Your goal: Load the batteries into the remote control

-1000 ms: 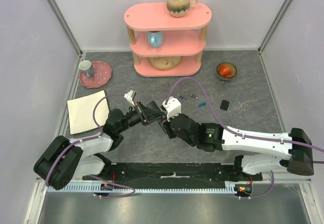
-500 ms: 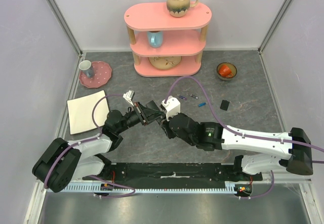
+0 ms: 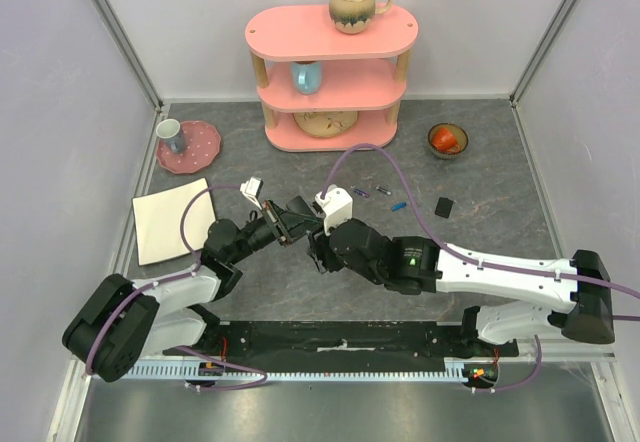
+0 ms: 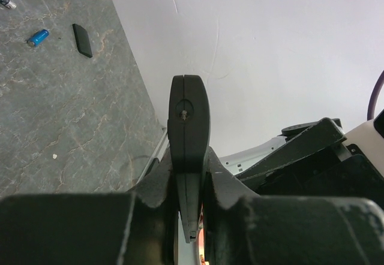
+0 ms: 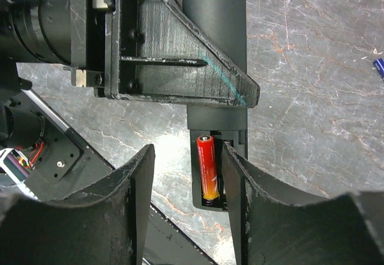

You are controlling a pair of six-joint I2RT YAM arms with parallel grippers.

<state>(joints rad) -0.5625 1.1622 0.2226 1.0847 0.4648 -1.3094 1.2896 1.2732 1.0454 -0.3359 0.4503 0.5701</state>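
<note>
The left gripper (image 4: pixel 189 184) clamps the remote (image 4: pixel 188 121) while the right gripper (image 5: pixel 187 172), jaws parted, straddles a red battery (image 5: pixel 206 168) seated lengthwise in it; spare batteries (image 3: pixel 386 194) lie on the table (image 3: pixel 480 162) beyond, nearer the right arm.

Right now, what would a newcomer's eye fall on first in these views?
A red-orange cylindrical battery sits in the open bay of a slim black plastic remote control, clamped in the left end effector mid-scene. The right end effector hangs open over it. At the back stands a pink three-tier shelf.
</note>
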